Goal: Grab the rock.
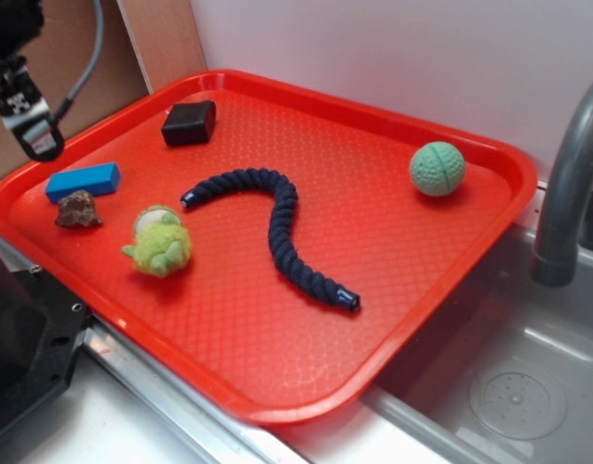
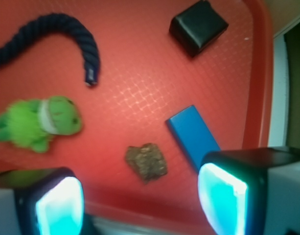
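The rock (image 1: 78, 210) (image 2: 147, 161), a small rough brown-grey lump, lies on the red tray (image 1: 373, 242) near its left edge, just below a blue block (image 1: 83, 181) (image 2: 193, 135). My gripper (image 2: 140, 200) hovers above it, open, with nothing between the glowing cyan pads (image 2: 59, 205). In the wrist view the rock sits between the two fingers and slightly ahead of them. In the exterior view only the arm's end (image 1: 25, 111) shows at the top left, above and left of the rock.
A green plush toy (image 1: 161, 244) (image 2: 37, 122) lies right of the rock. A dark blue rope (image 1: 277, 232) (image 2: 66, 39), a black box (image 1: 189, 123) (image 2: 197, 27) and a green ball (image 1: 437, 168) share the tray. A faucet (image 1: 567, 184) and sink (image 1: 499, 377) are to the right.
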Robot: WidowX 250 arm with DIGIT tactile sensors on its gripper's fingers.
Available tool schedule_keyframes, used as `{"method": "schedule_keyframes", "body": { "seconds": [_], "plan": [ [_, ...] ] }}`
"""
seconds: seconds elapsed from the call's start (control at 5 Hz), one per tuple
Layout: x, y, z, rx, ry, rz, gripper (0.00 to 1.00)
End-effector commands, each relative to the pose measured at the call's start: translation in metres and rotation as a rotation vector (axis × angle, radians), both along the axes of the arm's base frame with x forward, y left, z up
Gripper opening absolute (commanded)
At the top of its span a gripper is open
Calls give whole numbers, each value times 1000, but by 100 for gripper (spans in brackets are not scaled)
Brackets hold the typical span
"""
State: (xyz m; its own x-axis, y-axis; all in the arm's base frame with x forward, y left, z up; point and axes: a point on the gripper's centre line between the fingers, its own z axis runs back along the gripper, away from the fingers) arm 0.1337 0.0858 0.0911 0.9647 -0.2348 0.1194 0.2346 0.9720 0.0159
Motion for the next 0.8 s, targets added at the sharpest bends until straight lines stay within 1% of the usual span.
{"method": "schedule_keyframes", "body": {
  "seconds": [0.0,0.2,0.4,0.6],
  "plan": [
    [5,13,-41,51,11,-46,100],
    [4,6,-53,37,-8,-69,100],
    [5,-2,-62,41,-17,-89,100],
    [6,-4,-71,23,-4,-89,100]
  ]
}}
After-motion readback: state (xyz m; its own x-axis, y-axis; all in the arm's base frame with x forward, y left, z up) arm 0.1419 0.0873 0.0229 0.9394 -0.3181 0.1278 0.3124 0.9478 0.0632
